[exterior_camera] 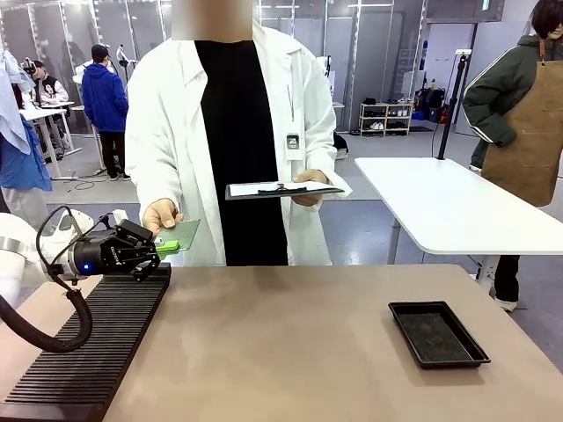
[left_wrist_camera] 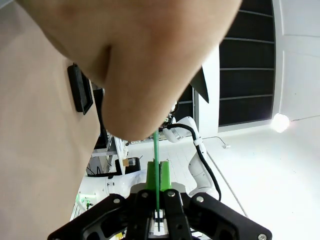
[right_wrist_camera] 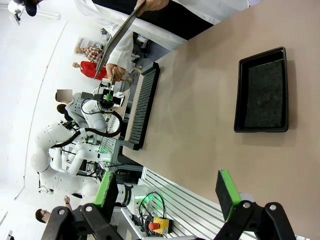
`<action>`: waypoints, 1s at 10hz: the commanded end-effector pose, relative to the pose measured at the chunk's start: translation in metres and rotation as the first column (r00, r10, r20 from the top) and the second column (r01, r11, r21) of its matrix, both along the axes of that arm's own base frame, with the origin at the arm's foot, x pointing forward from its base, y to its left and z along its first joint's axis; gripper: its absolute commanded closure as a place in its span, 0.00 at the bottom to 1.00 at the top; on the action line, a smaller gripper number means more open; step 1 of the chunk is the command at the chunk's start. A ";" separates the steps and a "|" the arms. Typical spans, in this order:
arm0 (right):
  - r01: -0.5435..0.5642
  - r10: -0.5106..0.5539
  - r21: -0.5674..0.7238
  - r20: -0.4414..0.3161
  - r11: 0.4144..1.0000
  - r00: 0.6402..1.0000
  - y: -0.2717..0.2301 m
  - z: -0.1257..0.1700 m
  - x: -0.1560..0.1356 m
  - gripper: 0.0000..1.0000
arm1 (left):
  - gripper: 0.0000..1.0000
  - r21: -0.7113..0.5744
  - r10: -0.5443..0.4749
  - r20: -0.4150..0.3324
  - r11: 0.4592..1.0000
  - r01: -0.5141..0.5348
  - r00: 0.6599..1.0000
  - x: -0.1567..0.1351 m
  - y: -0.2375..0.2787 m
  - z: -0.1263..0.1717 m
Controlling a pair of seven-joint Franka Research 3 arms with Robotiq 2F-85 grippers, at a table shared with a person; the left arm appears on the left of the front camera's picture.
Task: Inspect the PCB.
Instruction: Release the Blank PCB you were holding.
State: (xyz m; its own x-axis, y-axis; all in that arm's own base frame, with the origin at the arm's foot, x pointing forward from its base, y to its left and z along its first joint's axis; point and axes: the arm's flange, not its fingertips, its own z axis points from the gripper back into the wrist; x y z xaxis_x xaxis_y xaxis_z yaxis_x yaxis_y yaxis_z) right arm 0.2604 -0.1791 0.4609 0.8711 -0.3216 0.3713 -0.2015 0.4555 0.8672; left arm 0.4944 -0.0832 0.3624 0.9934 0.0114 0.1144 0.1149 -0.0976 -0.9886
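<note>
Worktop: The worktop [exterior_camera: 290, 352] is flat and light brown.
Mat: A long black ribbed mat [exterior_camera: 88, 343] lies along its left side.
Tray: A shallow black tray [exterior_camera: 437, 332] sits on the right side, well apart from the mat.
Room: It is a big, bright hall. A white table [exterior_camera: 449, 207] stands behind the worktop on the right. More people stand farther back.
Person: A person in a white coat stands at the far side and holds a clipboard [exterior_camera: 281, 189] in one hand.
PCB: The PCB [exterior_camera: 185, 233] is up in the air over the far end of the mat, lying almost flat. The person's other hand [exterior_camera: 161, 214] holds its far side.
Left end effector: The left end effector [exterior_camera: 167, 246] is closed on the near edge of the PCB, one green pad on each face.
Right end effector: The right end effector [right_wrist_camera: 166, 195] is open wide with nothing in it.
Hard to see: In the left wrist view the hand is very close and blurry and hides most of the PCB, which shows as a thin green line. The small parts on the PCB and the writing on the clipboard are too small to make out.
</note>
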 end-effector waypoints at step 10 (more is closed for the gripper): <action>-0.001 0.001 0.006 0.016 1.000 1.000 -0.001 0.001 -0.001 0.00 | 0.05 0.007 -0.027 0.014 1.000 0.027 1.000 -0.006 -0.001 0.005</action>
State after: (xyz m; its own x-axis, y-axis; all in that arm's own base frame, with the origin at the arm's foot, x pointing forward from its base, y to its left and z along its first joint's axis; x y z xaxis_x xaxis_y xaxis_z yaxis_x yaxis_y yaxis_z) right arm 0.2604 -0.1791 0.4609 0.8711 -0.3216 0.3713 -0.2015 0.4555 0.8672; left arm 0.4922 -0.0849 0.3635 0.9929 -0.0089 0.1182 0.1170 -0.0892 -0.9891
